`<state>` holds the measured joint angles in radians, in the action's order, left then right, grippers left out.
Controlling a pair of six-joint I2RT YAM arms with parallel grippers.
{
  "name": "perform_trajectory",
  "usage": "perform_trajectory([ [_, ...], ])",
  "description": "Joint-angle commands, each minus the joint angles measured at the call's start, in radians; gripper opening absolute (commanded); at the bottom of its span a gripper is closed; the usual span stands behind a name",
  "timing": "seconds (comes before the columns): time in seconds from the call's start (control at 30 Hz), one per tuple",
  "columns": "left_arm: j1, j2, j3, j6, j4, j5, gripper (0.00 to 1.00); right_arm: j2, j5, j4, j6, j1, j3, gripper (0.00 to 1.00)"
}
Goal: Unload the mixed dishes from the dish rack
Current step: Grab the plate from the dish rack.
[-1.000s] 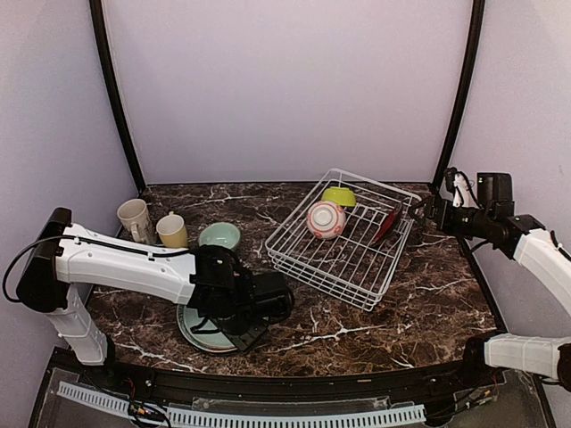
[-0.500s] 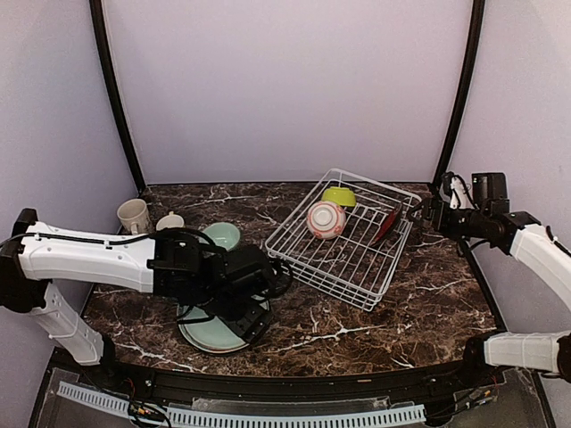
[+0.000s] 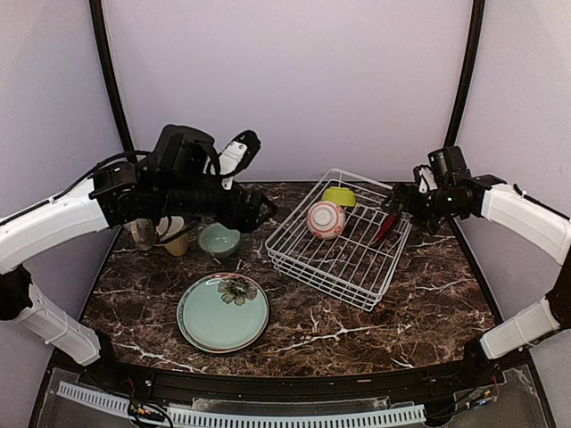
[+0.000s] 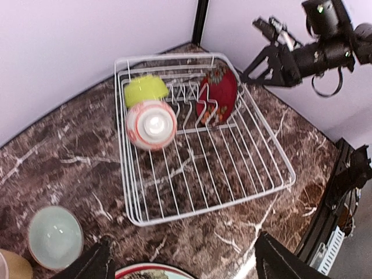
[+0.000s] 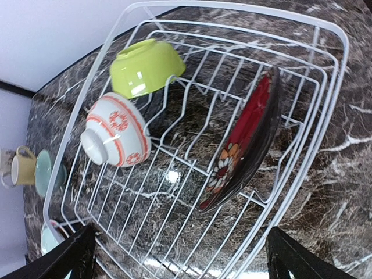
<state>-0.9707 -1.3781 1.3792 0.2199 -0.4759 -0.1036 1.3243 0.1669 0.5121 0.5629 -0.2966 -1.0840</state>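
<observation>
The white wire dish rack (image 3: 323, 283) sits right of centre and holds a lime bowl (image 3: 339, 194), a pink-striped bowl (image 3: 326, 219) and a red floral plate (image 3: 385, 225) standing on edge. My right gripper (image 3: 395, 201) is open and empty, hovering just right of the red plate (image 5: 244, 145). My left gripper (image 3: 260, 210) is open and empty, raised above the table left of the rack (image 4: 206, 209). A pale-green flowered plate (image 3: 223, 312) tops a stack at front left. A mint bowl (image 3: 219, 238) and a yellow mug (image 3: 174, 239) stand behind it.
A beige mug (image 3: 140, 234) is partly hidden behind my left arm. The back wall and black corner posts stand close behind the rack. In the left wrist view, the right arm's gripper (image 4: 261, 61) hangs at the rack's far corner.
My left arm has lifted off the plate stack and swung up and back, leaving the flowered plate there. My right gripper has moved left toward the red plate.
</observation>
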Motion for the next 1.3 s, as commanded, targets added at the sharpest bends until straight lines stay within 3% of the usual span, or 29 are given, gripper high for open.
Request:
perform_trajectory([
  [0.0, 0.071, -0.037, 0.131, -0.128, 0.098, -0.01, 0.82, 0.084, -0.156, 0.121, 0.149, -0.015, -0.084, 0.99],
  [0.17, 0.171, -0.082, 0.231, -0.141, 0.141, 0.0, 0.82, 0.162, -0.162, 0.099, 0.228, -0.051, -0.137, 0.96],
  [0.37, 0.268, -0.074, 0.191, -0.134, 0.176, 0.016, 0.82, 0.266, -0.258, 0.137, 0.333, -0.071, -0.203, 0.81],
  [0.5, 0.274, -0.074, 0.165, -0.201, 0.161, -0.024, 0.81, 0.308, -0.323, 0.15, 0.393, -0.083, -0.213, 0.76],
  [0.6, 0.286, -0.049, 0.043, -0.258, 0.229, -0.031, 0.8, 0.334, -0.364, 0.136, 0.446, -0.085, -0.2, 0.62],
  [0.73, 0.291, -0.023, -0.064, -0.286, 0.305, -0.066, 0.79, 0.381, -0.406, 0.134, 0.485, -0.098, -0.231, 0.57],
  [0.93, 0.291, -0.015, -0.072, -0.349, 0.301, -0.127, 0.78, 0.44, -0.465, 0.159, 0.536, -0.13, -0.282, 0.4],
  [1.27, 0.292, 0.007, -0.072, -0.363, 0.294, -0.144, 0.78, 0.46, -0.536, 0.244, 0.567, -0.145, -0.357, 0.21],
])
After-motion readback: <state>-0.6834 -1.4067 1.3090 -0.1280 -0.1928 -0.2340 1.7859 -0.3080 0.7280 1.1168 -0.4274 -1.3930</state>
